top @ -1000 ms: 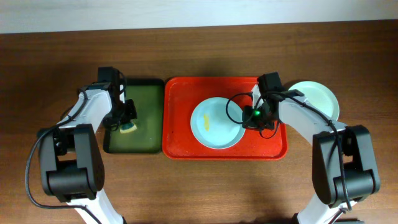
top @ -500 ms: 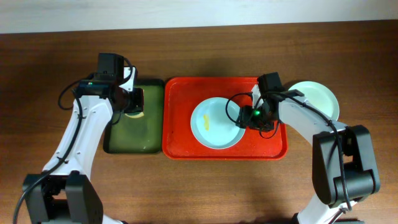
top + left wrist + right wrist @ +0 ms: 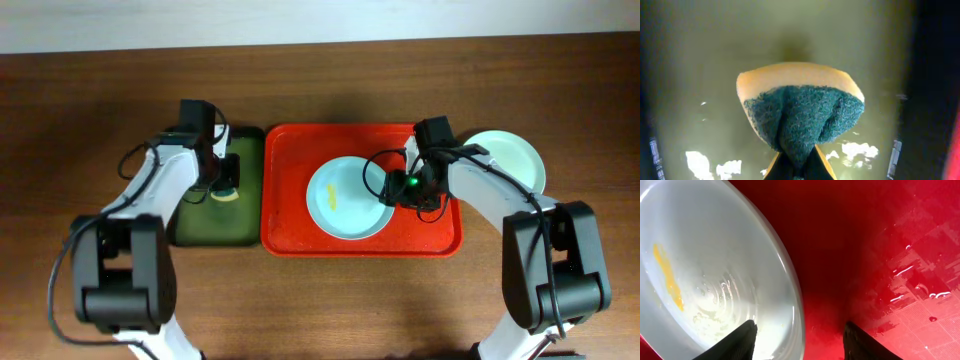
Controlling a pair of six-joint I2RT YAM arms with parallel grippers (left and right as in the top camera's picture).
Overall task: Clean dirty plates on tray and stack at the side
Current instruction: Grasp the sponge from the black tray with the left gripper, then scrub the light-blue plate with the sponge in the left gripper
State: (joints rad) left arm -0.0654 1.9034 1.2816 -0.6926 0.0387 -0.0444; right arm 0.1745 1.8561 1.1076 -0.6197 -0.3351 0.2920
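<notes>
A pale blue plate (image 3: 348, 198) with a yellow smear (image 3: 333, 197) lies in the red-orange tray (image 3: 290, 230). Outside the tray, at the right, rests a pale green plate (image 3: 510, 160). My right gripper (image 3: 395, 190) is open at the blue plate's right rim. In the right wrist view the rim of the plate (image 3: 715, 270) runs between the jaws of the gripper (image 3: 800, 340), one finger over the plate and one over the tray (image 3: 880, 255). Over the dark green tray (image 3: 195, 225), my left gripper (image 3: 799, 172) is shut on a yellow and green sponge (image 3: 800, 110).
The dark green tray (image 3: 700, 75) is wet, with bright spots of water on its floor. The red tray's floor shows droplets (image 3: 910, 280) near the right finger. Bare wooden table (image 3: 320, 300) surrounds both trays.
My left gripper has carried the sponge up off the green tray's floor and a little to the right, toward the red tray. The right arm stays at the blue plate's rim.
</notes>
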